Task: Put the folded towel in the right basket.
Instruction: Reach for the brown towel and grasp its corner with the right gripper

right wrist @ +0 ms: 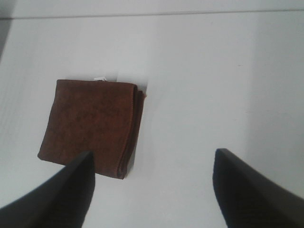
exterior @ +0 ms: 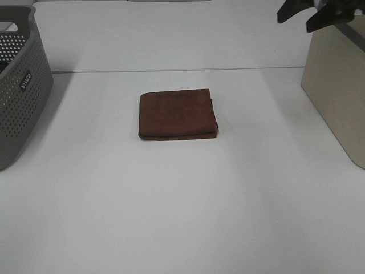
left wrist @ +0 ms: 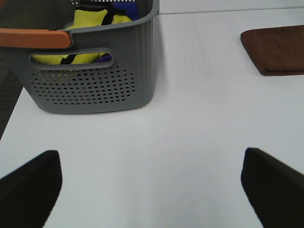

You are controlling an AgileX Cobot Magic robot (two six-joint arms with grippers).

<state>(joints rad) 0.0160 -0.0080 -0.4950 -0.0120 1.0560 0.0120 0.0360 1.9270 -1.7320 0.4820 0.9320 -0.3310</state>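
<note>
The folded brown towel point(exterior: 178, 114) lies flat in the middle of the white table point(exterior: 182, 217). It also shows in the right wrist view point(right wrist: 90, 123) and at the edge of the left wrist view point(left wrist: 278, 47). The right basket point(exterior: 336, 97) is beige and stands at the table's right edge. My right gripper point(exterior: 302, 16) is open and empty, high up at the back right over that basket, far from the towel; its jaws stand wide apart in the right wrist view point(right wrist: 152, 190). My left gripper point(left wrist: 152, 185) is open and empty, out of the exterior view.
A grey perforated basket point(exterior: 20, 85) stands at the left edge. In the left wrist view the grey basket point(left wrist: 95, 90) holds yellow and purple cloth point(left wrist: 95, 19). The table's back edge runs behind the towel.
</note>
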